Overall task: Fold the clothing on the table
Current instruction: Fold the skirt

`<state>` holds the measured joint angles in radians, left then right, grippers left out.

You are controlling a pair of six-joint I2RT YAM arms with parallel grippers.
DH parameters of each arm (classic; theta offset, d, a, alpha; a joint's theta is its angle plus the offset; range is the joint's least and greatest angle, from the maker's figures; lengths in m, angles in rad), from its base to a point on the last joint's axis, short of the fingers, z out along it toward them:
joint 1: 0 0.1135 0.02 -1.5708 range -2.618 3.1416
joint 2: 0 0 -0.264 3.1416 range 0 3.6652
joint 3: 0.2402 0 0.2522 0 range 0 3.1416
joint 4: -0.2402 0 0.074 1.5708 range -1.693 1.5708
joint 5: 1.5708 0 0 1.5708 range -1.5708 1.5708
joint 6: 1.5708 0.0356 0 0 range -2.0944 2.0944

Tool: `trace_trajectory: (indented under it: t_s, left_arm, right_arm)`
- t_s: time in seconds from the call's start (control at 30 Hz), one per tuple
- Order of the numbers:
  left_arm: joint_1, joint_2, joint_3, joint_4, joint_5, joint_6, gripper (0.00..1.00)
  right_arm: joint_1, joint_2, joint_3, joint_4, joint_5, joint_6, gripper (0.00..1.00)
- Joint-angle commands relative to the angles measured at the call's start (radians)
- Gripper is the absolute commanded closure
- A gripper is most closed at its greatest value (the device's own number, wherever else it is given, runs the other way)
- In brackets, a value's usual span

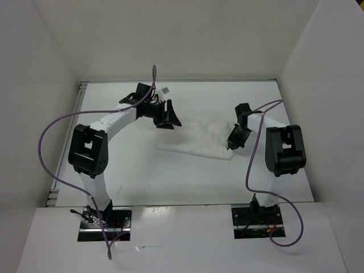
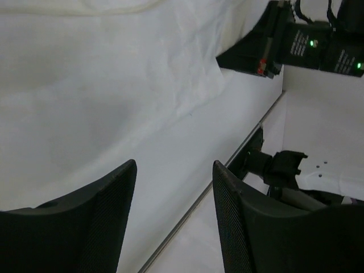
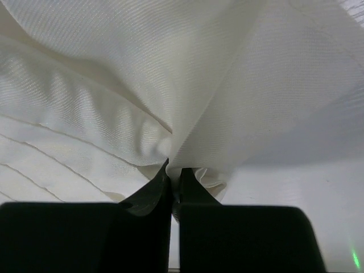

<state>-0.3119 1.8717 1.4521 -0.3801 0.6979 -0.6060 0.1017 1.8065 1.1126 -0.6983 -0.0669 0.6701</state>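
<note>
The clothing [image 1: 196, 138] is spread on the table [image 1: 170, 182], right of centre, with its long axis laid left to right. Its right end is pinched in the right gripper [image 3: 175, 181], whose jaws are closed on bunched fabric. The left gripper [image 1: 166, 116] is held partly open and empty beside the far-left end. The fold is judged to run leftward from the right arm's grip.

Thin white clothing [image 1: 199, 139] lies rumpled on the white table [image 1: 170, 176].

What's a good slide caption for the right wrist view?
Right gripper pinched shut on a fold of the white clothing.
</note>
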Motion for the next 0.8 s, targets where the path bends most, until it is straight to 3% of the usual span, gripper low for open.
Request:
trace_trajectory:
  t_s: [0.0,0.17,0.2,0.3,0.33,0.4,0.77]
  left_arm:
    - [-0.081,-0.019,0.069,-0.067,0.063,0.101,0.36]
    - [-0.183,0.073,0.122,-0.148,-0.089,0.198,0.47]
    - [-0.194,0.086,0.122,-0.148,-0.101,0.198,0.57]
    - [-0.217,0.145,0.122,-0.120,-0.101,0.184,0.75]
    - [-0.217,0.173,0.122,-0.108,-0.101,0.174,0.88]
    - [-0.217,0.193,0.133,-0.085,-0.129,0.141,0.98]
    - [-0.228,0.311,0.237,-0.065,-0.092,0.092,1.00]
  right_arm:
    - [-0.005,0.034,-0.008,0.065,-0.016,-0.020,1.00]
    - [-0.005,0.005,-0.008,0.074,-0.037,-0.029,1.00]
    - [-0.005,0.005,-0.008,0.074,-0.048,-0.039,1.00]
    - [-0.005,0.014,0.001,0.074,-0.048,-0.049,1.00]
    - [-0.005,0.014,0.010,0.074,-0.059,-0.049,1.00]
    - [-0.005,0.014,0.010,0.074,-0.059,-0.049,1.00]
    - [-0.005,0.014,0.001,0.065,-0.077,-0.067,1.00]
